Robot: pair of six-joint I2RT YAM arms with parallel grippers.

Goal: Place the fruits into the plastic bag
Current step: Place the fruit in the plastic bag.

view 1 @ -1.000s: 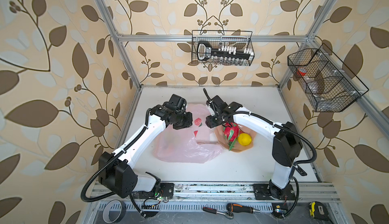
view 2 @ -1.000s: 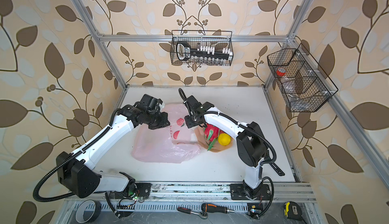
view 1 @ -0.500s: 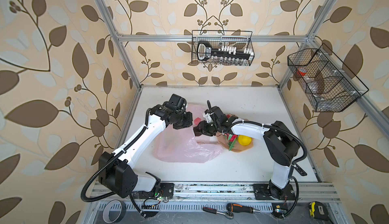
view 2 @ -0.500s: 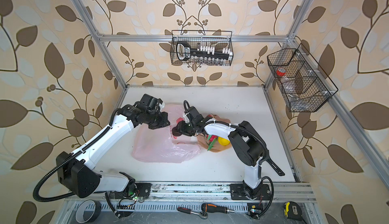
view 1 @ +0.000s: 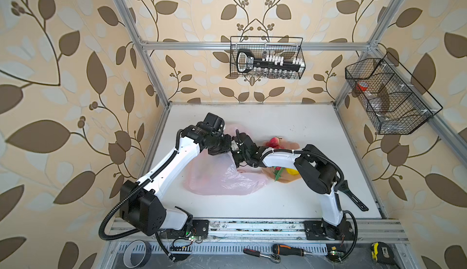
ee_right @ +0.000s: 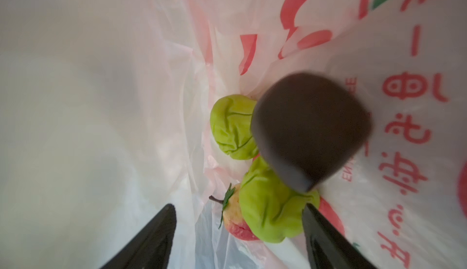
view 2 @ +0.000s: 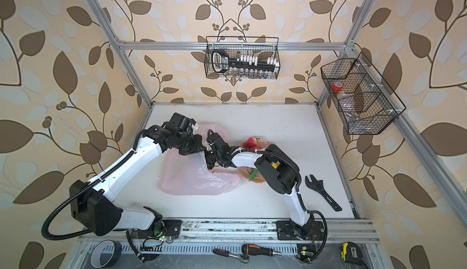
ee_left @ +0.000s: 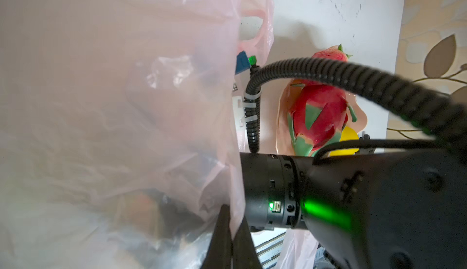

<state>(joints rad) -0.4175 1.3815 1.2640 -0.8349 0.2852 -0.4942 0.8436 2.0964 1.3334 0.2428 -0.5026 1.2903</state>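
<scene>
Fruits [view 1: 273, 141] sit on the wavy plate [view 1: 293, 144] in both top views, right of the crinkly plastic bag [view 1: 222, 179]. Left wrist: our left tool [ee_left: 232, 221] pinches slick film; a slip would shut the mouth. Right wrist: our right tool [ee_right: 237, 205] gapes inside, with a rounded dark brown fruit [ee_right: 309, 128] above wrinkled pears [ee_right: 233, 126].

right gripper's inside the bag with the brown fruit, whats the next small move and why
Probably draw the right gripper back out of the plastic bag: its jaws are open, the dark brown fruit is free of them by the pears, and the dragon fruit waits on the plate.
</scene>
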